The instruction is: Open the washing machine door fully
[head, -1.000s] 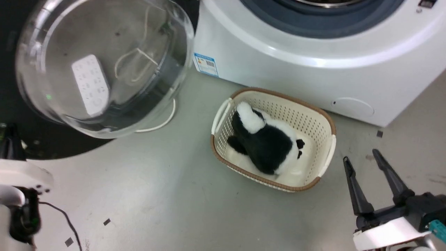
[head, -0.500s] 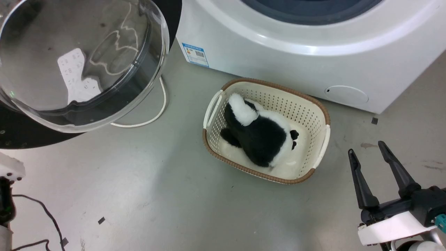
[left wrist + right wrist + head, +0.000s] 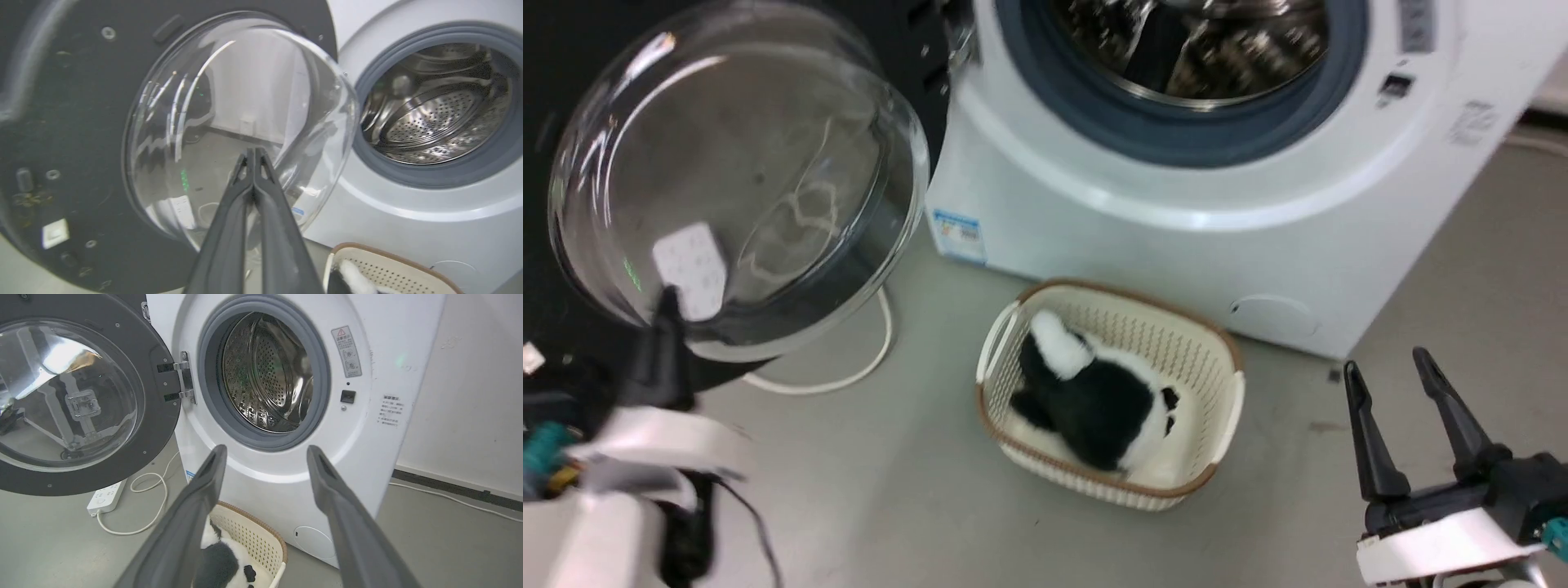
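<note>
A laundry room, with washing machine (image 3: 367, 465) and basket (image 3: 1168, 347).

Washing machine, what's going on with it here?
The washing machine door is swung wide open on its hinge, baring the steel drum. The left end effector, shut, points at the door's glass bowl; the right end effector hangs open, holding nothing. A basket with a black-and-white plush toy sits on the floor in front.

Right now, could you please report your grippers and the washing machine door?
Left gripper shut, empty; right gripper open, empty. Round black-rimmed glass door stands wide open. Cream perforated basket holding black-and-white plush, on floor clear of door.
</note>
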{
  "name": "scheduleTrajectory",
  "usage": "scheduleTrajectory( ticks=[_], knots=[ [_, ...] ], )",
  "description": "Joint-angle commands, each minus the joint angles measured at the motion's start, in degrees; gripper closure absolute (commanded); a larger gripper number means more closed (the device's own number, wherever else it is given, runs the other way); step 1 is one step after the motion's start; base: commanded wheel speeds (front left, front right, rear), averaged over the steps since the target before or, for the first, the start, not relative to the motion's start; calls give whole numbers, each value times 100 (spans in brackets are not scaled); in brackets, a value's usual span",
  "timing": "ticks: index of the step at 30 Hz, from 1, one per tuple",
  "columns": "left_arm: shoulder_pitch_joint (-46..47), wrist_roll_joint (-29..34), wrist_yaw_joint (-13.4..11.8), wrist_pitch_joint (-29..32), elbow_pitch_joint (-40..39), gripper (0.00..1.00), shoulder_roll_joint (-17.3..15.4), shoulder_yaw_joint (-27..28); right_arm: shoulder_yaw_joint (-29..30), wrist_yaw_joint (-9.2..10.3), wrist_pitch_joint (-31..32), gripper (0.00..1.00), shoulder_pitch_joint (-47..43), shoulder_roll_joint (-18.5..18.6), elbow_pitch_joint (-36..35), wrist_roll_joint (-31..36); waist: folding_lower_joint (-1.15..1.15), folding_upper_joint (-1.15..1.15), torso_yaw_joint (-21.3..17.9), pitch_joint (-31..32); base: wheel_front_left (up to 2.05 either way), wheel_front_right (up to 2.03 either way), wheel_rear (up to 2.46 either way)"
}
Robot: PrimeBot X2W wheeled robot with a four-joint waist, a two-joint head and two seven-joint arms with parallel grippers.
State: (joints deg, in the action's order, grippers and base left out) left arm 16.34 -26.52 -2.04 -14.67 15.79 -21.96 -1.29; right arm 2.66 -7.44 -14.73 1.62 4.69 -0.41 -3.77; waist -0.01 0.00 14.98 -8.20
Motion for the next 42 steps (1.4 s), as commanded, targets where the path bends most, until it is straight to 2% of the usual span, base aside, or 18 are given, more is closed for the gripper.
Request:
scheduleTrajectory(
  ticks=[1,2,8,19,28,42],
  knots=[
    [-442,118,-114,-29,-529,50,217,-137,33,-5,-24,0,-120,-85,-70,53,1,0,-326,387,0,0,0],
    [-570,151,-159,-30,-702,0,294,-187,42,-5,-25,0,-150,-101,-95,57,1,0,-386,439,0,0,0],
    [-1224,321,-364,-26,-1384,0,660,-555,50,-5,-26,0,-352,-159,-167,60,1,0,-716,643,0,0,0],
    [-1959,779,-540,-27,-1538,0,982,-1155,-2,-5,-27,0,-615,-179,-134,19,1,0,-1206,795,0,0,0],
    [-2059,1000,-562,-30,-1374,0,1089,-1418,10,-5,-27,0,-668,-180,-6,-135,1,0,-1318,799,0,0,0],
    [-2013,1073,-609,-32,-1343,0,1163,-1319,14,-5,-27,0,-619,-180,42,-119,1,0,-1310,810,0,0,0]
  ],
)
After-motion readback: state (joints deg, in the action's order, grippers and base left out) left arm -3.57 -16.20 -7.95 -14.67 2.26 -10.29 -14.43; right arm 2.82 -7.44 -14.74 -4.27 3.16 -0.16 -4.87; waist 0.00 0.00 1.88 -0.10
